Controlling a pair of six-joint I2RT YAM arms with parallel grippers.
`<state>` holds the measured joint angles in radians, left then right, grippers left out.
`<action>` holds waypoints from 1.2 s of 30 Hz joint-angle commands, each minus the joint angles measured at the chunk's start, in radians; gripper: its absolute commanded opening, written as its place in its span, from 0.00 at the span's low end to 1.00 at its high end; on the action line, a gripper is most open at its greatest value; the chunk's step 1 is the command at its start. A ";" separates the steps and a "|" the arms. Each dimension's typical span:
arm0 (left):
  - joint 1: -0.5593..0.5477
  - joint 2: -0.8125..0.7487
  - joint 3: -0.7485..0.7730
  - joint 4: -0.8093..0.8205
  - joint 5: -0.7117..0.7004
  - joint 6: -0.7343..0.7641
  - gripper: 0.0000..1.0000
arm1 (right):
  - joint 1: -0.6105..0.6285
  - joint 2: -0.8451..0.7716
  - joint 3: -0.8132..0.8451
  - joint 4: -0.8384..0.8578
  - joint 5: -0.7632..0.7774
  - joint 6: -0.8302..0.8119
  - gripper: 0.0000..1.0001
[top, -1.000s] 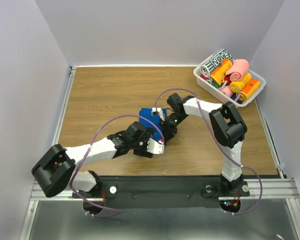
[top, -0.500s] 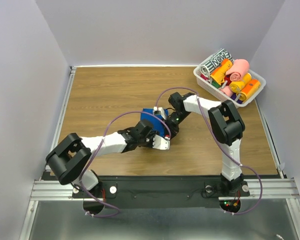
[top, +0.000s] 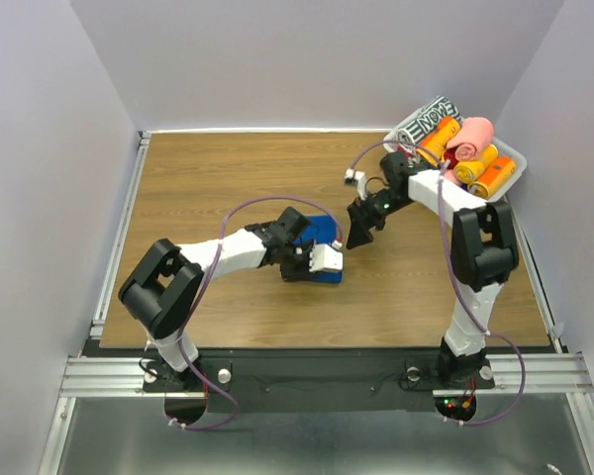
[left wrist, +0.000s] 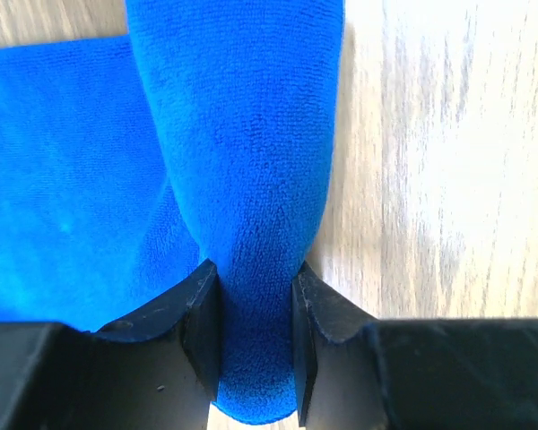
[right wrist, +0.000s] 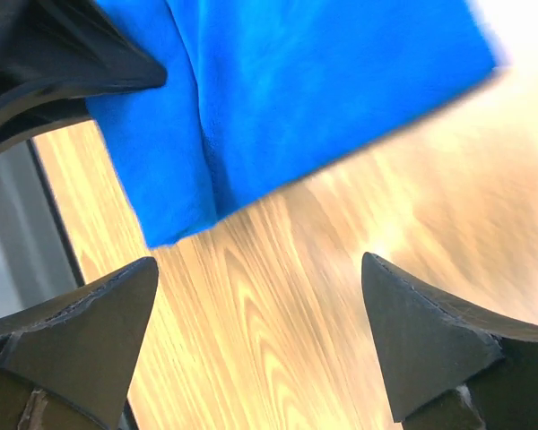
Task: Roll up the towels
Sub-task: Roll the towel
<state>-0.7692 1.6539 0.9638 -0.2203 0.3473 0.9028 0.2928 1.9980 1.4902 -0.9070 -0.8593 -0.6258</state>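
Observation:
The blue towel (top: 323, 231) lies partly rolled at the middle of the table (top: 208, 178). My left gripper (top: 313, 269) is shut on it. In the left wrist view, the thick rolled fold of the blue towel (left wrist: 251, 179) is pinched between both black fingers (left wrist: 200, 327) of the left gripper (left wrist: 255, 345). My right gripper (top: 359, 236) hangs open just right of the towel, touching nothing. In the right wrist view, the right gripper (right wrist: 260, 336) stands wide over bare wood, and the blue towel (right wrist: 296, 90) lies beyond its tips. A pink towel roll (top: 472, 136) rests in the basket.
A white basket (top: 401, 163) at the back right corner holds several rolls: orange ones (top: 490, 178) and a black-and-white patterned one (top: 428, 121). Grey walls enclose the table on three sides. A metal rail (top: 119, 228) runs along the left edge.
The left gripper moved right and closed on the blue towel's rolled fold. The right gripper opened, let go of the towel and pulled back toward the basket.

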 commanded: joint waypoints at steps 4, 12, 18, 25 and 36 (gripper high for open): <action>0.116 0.179 0.196 -0.353 0.249 -0.001 0.37 | -0.021 -0.326 -0.125 0.209 0.124 0.049 0.99; 0.203 0.470 0.489 -0.651 0.370 0.068 0.46 | -0.012 -0.735 -0.439 0.401 0.201 0.031 1.00; 0.243 0.638 0.642 -0.783 0.400 0.100 0.49 | 0.172 -0.759 -0.496 0.431 0.420 -0.074 1.00; 0.263 0.725 0.737 -0.850 0.435 0.119 0.50 | 0.399 -0.668 -0.631 0.733 0.652 -0.112 1.00; 0.271 0.739 0.747 -0.846 0.452 0.117 0.54 | 0.436 -0.510 -0.647 0.836 0.611 -0.224 1.00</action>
<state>-0.4862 2.2951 1.7504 -1.0599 0.9665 0.9771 0.7189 1.4631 0.8288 -0.1562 -0.2211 -0.7975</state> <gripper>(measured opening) 0.531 0.995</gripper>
